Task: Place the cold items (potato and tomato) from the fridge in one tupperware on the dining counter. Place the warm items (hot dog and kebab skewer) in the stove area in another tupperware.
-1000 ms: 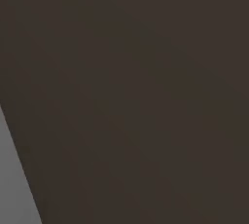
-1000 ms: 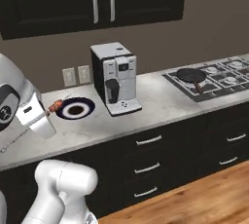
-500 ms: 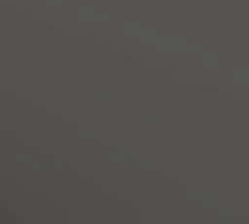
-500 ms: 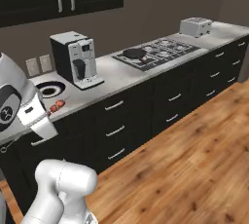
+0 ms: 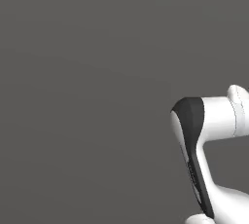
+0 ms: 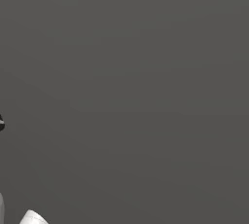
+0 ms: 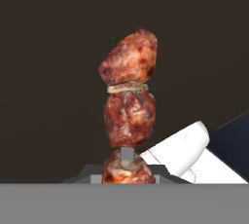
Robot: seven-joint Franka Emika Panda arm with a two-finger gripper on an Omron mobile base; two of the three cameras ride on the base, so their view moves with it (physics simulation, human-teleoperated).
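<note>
The kebab skewer (image 7: 127,106), with three browned meat chunks stacked in a line, stands up from the bottom of the hand view. My gripper (image 7: 127,172) is shut on its lowest chunk, and only the tops of the dark fingers show at either side. Behind the skewer is a plain dark surface. The potato, tomato, hot dog and tupperware are out of view.
A flat grey surface takes up the left base view, where a white and black arm link (image 5: 194,135) reaches in from the lower right. The right base view gives the same flat grey.
Both base views have swung with the base: the counter with coffee machine and stove has left the right base view, and flat grey has replaced it. The skewer stays in the gripper.
</note>
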